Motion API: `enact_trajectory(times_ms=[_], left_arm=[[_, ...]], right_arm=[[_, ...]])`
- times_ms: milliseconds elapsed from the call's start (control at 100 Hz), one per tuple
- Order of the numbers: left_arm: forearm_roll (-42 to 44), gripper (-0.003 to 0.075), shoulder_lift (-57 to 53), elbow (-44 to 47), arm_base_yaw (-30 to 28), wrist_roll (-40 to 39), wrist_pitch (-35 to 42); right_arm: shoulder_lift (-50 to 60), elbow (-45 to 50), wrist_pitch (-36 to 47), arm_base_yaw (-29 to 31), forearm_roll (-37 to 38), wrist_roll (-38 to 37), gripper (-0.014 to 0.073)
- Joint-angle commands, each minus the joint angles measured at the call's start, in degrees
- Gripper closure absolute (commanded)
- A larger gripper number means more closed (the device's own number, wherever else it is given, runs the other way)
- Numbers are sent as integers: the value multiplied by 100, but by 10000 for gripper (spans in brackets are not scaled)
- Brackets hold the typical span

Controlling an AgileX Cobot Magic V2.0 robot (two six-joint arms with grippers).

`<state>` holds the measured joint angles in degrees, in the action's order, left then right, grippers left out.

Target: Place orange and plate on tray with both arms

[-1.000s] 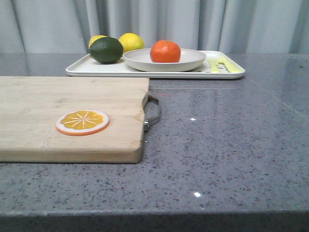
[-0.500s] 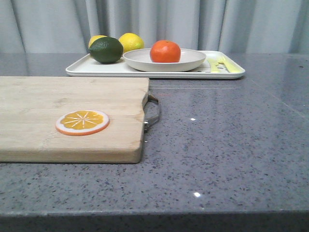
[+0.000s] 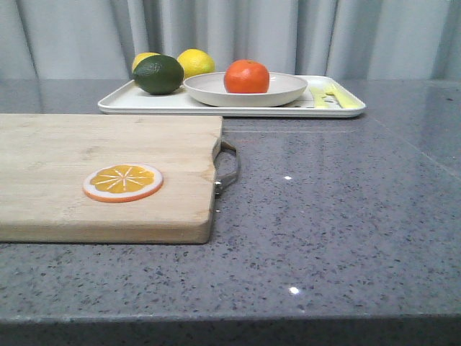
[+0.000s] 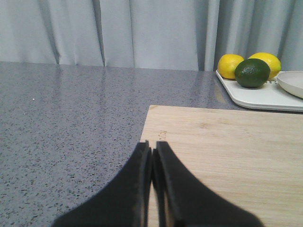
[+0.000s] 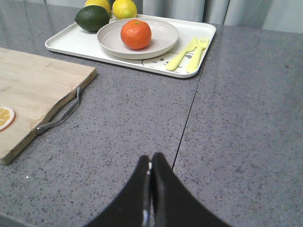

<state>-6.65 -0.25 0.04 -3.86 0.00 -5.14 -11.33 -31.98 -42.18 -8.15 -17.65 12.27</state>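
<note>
Orange [image 3: 246,76] sits in plate [image 3: 277,94], plate on tray [image 3: 122,101]. My left jaws [image 4: 152,150] and right jaws [image 5: 151,163] closed, empty.

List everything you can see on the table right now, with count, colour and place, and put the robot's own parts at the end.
tray: one, white with yellow-green cutlery on it, far side of the table
plate: one, off-white, on the tray
orange: one, orange-red, on the plate
lemons: two, yellow, at the tray's far left end, behind the avocado
avocado: one, dark green, on the tray, left of the plate
cutting board: one, light wood with a metal handle, near left of the table
orange slice: one, orange with white rim, flat on the cutting board
table: one, grey speckled
left end effector: black, shut, empty, over the cutting board's edge
right end effector: black, shut, empty, over bare table
</note>
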Motion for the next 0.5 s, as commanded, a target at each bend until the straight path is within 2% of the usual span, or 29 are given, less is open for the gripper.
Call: enact_trajectory(times_ms=[0, 220, 490], left_arm=[[-3, 741, -192, 55, -15, 0, 402], [-3, 741, -192, 55, -15, 0, 402], [-3, 741, -192, 55, -15, 0, 402]], right_arm=[[-138, -95, 699, 7, -74, 36, 661], [-138, 588, 2254, 105, 413, -173, 661], [-77, 1574, 3796, 462, 2202, -2165, 661]])
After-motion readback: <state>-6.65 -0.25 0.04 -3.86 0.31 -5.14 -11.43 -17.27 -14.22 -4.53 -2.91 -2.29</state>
